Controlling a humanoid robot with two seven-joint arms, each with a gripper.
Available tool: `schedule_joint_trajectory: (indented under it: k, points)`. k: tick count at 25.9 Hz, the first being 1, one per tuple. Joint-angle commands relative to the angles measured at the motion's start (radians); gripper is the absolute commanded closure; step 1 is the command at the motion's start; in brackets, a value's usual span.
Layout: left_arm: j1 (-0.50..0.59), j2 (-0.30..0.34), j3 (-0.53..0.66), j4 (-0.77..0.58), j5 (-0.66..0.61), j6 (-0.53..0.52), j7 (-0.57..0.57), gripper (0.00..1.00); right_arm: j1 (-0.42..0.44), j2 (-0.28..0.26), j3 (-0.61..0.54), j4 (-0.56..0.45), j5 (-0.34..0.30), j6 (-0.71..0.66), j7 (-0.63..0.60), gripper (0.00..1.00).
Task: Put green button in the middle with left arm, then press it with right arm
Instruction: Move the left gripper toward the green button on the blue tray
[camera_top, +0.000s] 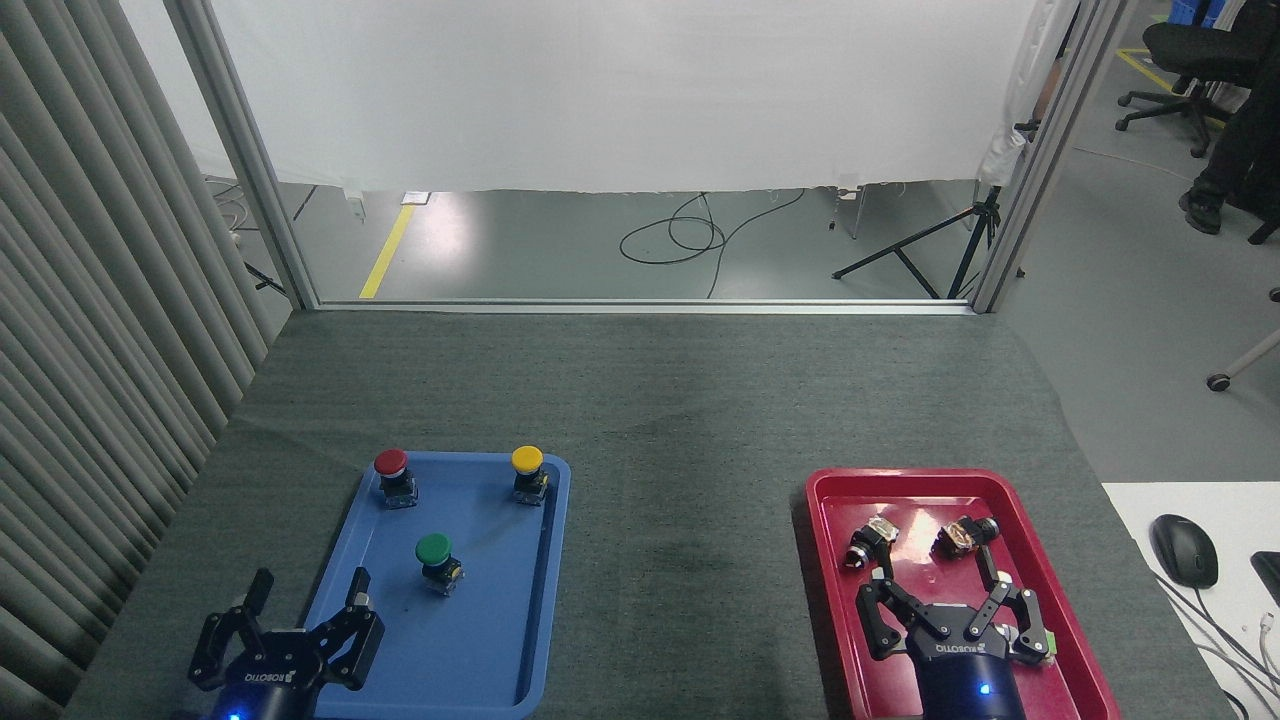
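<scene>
The green button (436, 560) stands upright in the blue tray (540, 620), near its middle. My left gripper (309, 588) is open at the tray's near left corner, short of the button and to its left, holding nothing. Over the red tray (828, 620) my right gripper (937, 568) is open too, with nothing between its fingers. The middle (685, 530) is bare dark cloth with a faint darker patch between the two trays.
A red-capped button (393, 475) and a yellow-capped button (528, 473) stand at the blue tray's far end. Two small black parts (868, 541) (964, 535) lie in the red tray. A white desk with a mouse (1183, 549) is at the right.
</scene>
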Motion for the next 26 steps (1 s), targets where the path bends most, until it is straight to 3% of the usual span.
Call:
schedule_joint_trajectory:
  k: [1,26]
  points:
    - [-0.006,0.000,0.000,0.007,0.014,-0.010,-0.009,0.00,0.001,0.000,0.000,0.000,0.000,0.000,0.000,0.00]
    - [-0.057,0.043,-0.038,0.076,0.011,-0.050,-0.021,0.01,0.004,0.000,0.000,0.000,0.000,0.001,0.000,0.00]
